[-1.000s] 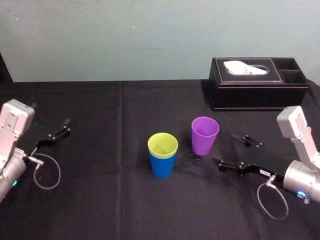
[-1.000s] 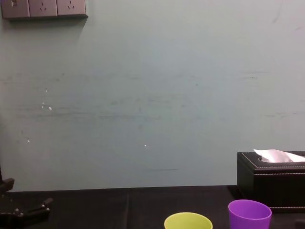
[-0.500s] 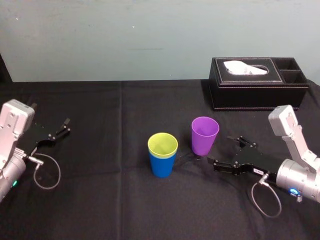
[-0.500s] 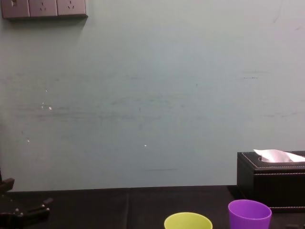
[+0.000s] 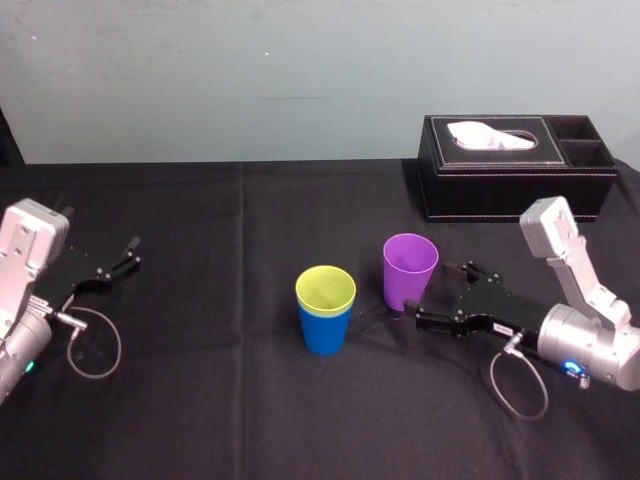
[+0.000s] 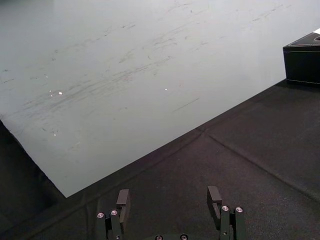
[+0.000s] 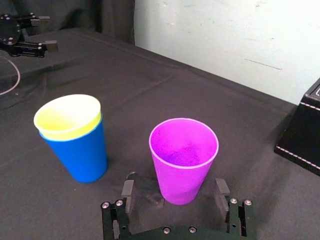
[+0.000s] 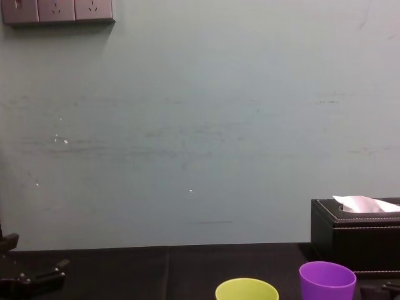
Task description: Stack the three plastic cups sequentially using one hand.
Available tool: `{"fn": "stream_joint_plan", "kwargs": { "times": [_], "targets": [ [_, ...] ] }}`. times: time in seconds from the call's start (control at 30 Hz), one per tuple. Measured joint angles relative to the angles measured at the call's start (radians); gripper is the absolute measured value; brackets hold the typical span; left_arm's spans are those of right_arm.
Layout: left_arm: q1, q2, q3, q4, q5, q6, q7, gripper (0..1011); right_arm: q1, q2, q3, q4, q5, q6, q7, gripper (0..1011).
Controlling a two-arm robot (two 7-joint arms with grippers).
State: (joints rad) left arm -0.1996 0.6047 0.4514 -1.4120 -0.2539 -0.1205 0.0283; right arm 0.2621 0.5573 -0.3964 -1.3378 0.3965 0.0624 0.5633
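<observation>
The black right gripper point(image 7: 174, 187), fingers spread, flanks the upright purple plastic tumbler point(image 7: 184, 157) (left gripper point(image 6: 168, 192) idles, also spread).

Stacked cups point(image 5: 325, 312) close beside purple cup point(image 5: 409, 270)

Mid-table point(image 5: 200, 400), the inner cup point(image 5: 325, 288) sits nested in the outer cup point(image 5: 325, 332). The third cup point(image 5: 409, 270) stands just right of them, with the right gripper point(image 5: 432, 294) reaching in, fingers spread either side of its base. The tissue box point(image 5: 515, 172) lies behind at far right, and the left gripper point(image 5: 127, 253) is far left.
</observation>
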Motion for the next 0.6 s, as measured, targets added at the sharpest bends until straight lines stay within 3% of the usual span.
{"fn": "stream_joint_plan", "kwargs": {
  "times": [0.6],
  "targets": [
    [0.000,0.000,0.000,0.000,0.000,0.000,0.000,1010,0.050,-0.029,-0.020,0.033,-0.013,0.014,0.001,1003]
  ]
}}
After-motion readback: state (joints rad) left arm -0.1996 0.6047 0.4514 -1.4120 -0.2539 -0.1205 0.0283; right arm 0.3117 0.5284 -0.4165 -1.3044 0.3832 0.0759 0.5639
